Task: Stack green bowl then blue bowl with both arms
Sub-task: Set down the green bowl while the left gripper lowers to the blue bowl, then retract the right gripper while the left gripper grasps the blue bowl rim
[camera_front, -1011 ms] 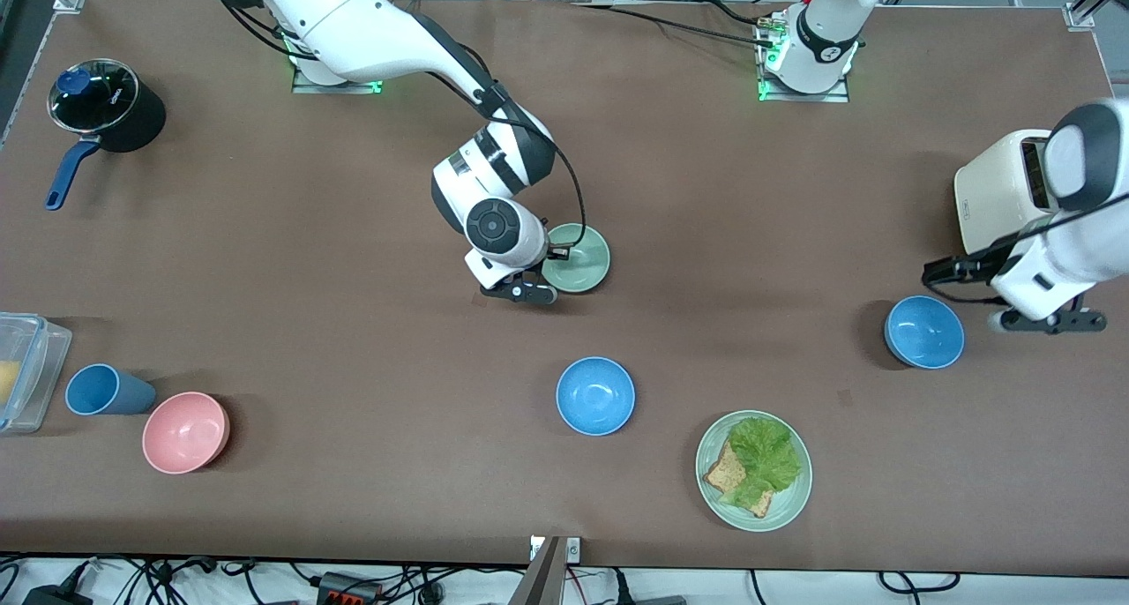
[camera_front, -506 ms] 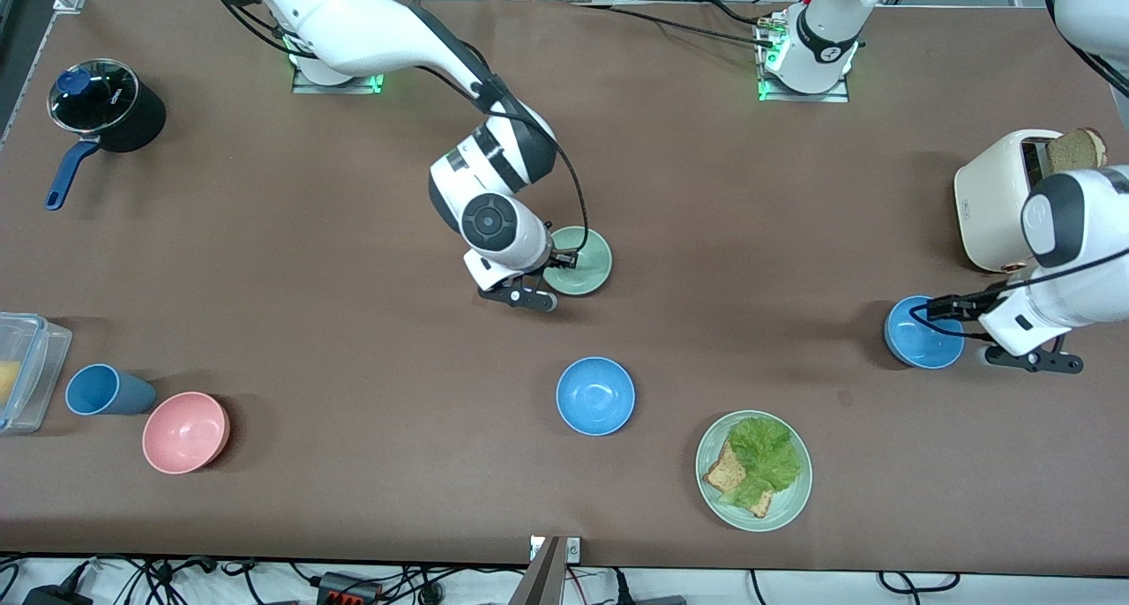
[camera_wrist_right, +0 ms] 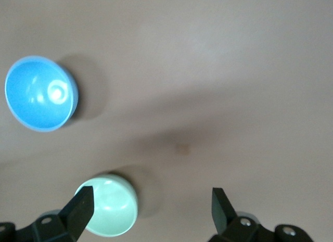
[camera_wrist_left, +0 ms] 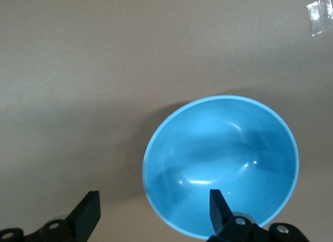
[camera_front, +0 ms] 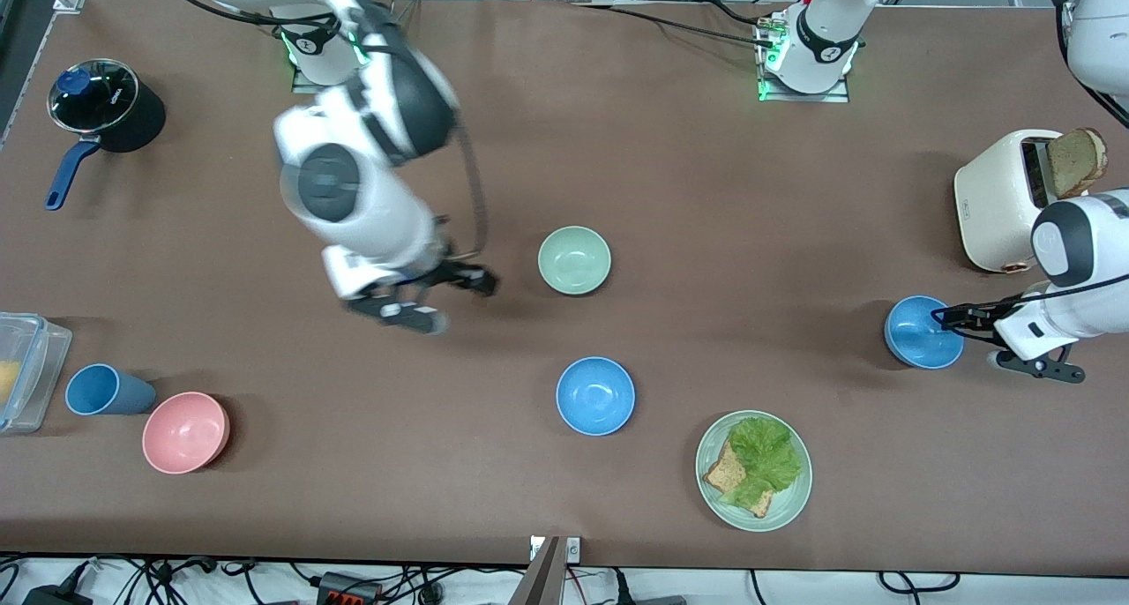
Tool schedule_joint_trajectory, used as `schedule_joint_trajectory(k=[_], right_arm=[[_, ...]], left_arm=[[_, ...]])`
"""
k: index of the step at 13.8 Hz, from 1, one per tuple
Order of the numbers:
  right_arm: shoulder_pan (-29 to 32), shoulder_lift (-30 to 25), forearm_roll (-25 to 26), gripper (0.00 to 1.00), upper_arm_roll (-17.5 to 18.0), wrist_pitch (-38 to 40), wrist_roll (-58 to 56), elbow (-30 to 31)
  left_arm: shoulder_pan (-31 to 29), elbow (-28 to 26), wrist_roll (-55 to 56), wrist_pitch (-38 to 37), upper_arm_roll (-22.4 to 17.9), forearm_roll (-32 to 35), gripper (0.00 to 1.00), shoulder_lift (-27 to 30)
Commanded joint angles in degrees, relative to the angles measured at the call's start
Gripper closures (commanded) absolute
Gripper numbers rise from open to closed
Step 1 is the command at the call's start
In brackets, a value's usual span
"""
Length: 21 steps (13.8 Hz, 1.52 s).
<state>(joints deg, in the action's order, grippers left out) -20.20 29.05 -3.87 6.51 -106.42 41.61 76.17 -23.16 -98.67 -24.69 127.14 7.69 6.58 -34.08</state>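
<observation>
The green bowl (camera_front: 574, 259) sits upright mid-table; it also shows in the right wrist view (camera_wrist_right: 106, 205). My right gripper (camera_front: 467, 280) is open and empty, beside the green bowl toward the right arm's end and apart from it; in its wrist view (camera_wrist_right: 151, 208) nothing is between the fingers. One blue bowl (camera_front: 595, 395) stands nearer the camera than the green bowl. A second blue bowl (camera_front: 923, 332) stands toward the left arm's end. My left gripper (camera_front: 948, 316) is open at that bowl's rim (camera_wrist_left: 221, 166), with one finger (camera_wrist_left: 218, 208) over its inside and the other outside.
A white toaster (camera_front: 1001, 199) with bread stands beside the left arm. A pale-green plate (camera_front: 794, 490) with lettuce and toast is near the front edge. A pink bowl (camera_front: 185, 431), a blue cup (camera_front: 106, 390), a plastic box (camera_front: 26, 367) and a black pot (camera_front: 110, 107) stand at the right arm's end.
My right gripper has drawn away from the green bowl toward the right arm's end; the bowl stays put. My left gripper has come down onto the second blue bowl's rim.
</observation>
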Motion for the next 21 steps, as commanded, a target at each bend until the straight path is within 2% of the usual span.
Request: schedule_joint_trajectory(k=[1,5,8,11,13,16,19,21], right_arm=[[5.68,-2.40,0.79,0.00,0.44,3.05,-5.21,0.55],[11.57,-5.74,1.40,0.00,-0.26,7.63,-12.50,0.47],[17.63,-9.52,1.49,0.00,-0.88,7.98,-22.06,0.82],[23.43,-12.08,1.58,0.00,-1.06,10.35,-32.18,1.17],[23.90,-13.57,1.76,0.00,-4.73,12.37,-40.08,1.08],[24.24,-14.54,1.67,0.00,-6.77,12.56,-46.18,1.17],[23.72,-15.94,1.85,0.00,-8.26,14.05,-45.66,2.13],[22.84,-17.00,4.03,0.00,-8.26,13.70,-45.48,3.45]], left_arm=[[-1.18,1.64,-4.30,1.79,0.92,-1.84,0.13,-2.39],[-1.27,1.64,-6.07,2.06,0.92,-1.92,0.35,-3.71],[-1.53,1.64,-6.16,2.06,0.92,-2.10,0.64,-3.71],[-2.24,1.64,-6.24,1.54,0.92,-5.00,0.84,-3.45],[-1.63,1.47,-8.34,1.27,0.92,-4.91,0.96,-2.93],[-1.62,1.38,-9.23,0.92,1.01,-5.00,0.99,-2.31],[-1.80,1.47,-8.45,-3.37,2.49,-5.17,0.99,-0.12],[-1.71,1.47,-8.00,-7.15,2.85,-5.26,0.99,2.69]])
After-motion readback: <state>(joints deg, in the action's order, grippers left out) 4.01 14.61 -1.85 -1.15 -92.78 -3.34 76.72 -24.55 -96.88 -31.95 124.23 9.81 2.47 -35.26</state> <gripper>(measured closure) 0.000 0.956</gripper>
